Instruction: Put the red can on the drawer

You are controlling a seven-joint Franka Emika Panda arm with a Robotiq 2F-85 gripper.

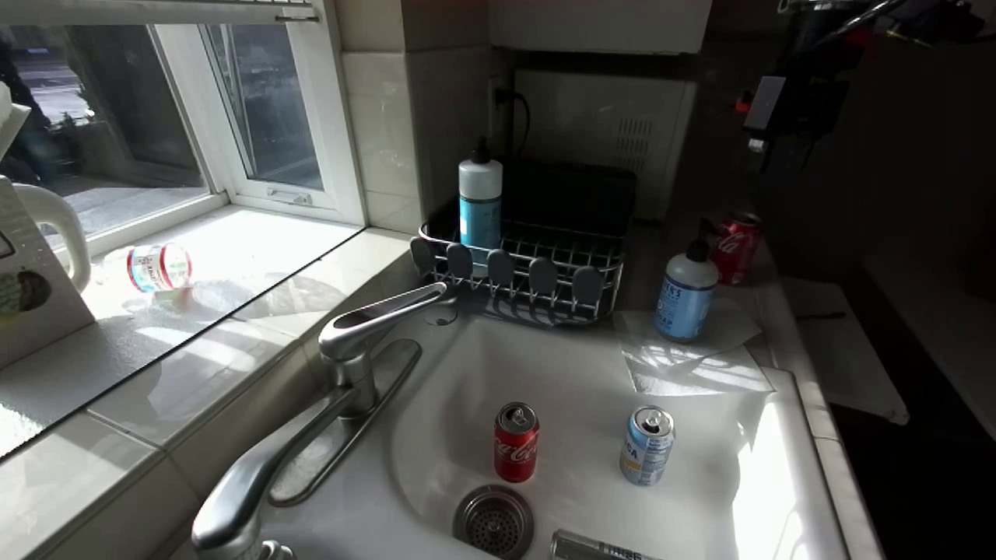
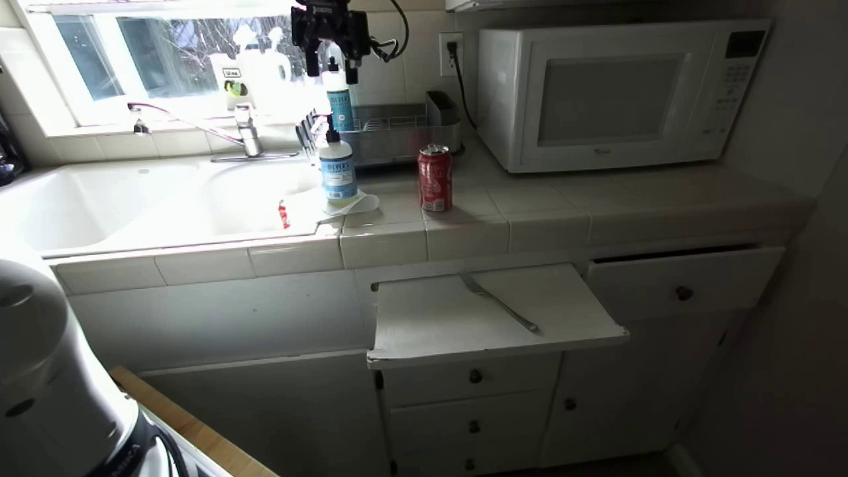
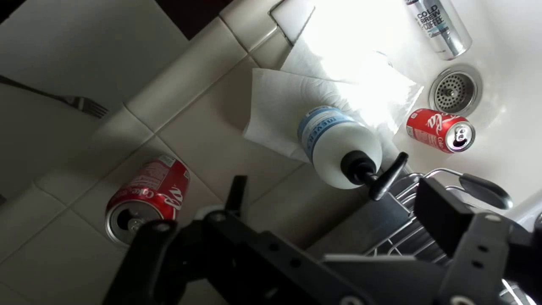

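Observation:
The red can (image 2: 434,179) stands upright on the tiled counter beside the soap bottle. It also shows in an exterior view (image 1: 738,247), partly behind that bottle, and at the left of the wrist view (image 3: 148,188). The pulled-out white drawer board (image 2: 424,318) juts from below the counter edge; its surface also shows in the wrist view (image 3: 106,38). My gripper (image 2: 332,71) hangs high above the soap bottle and dish rack, apart from the can. In the wrist view the jaws (image 3: 338,199) are wide open with nothing held; one gripper link overlaps the can's lower edge.
A blue-and-white soap bottle (image 2: 338,171) stands on a paper towel by the sink. A taller bottle (image 1: 480,198) is in the dish rack (image 1: 560,272). The sink holds another red can (image 1: 517,447), a pale blue can (image 1: 647,451) and a silver can. A fork (image 2: 500,305) lies on the board.

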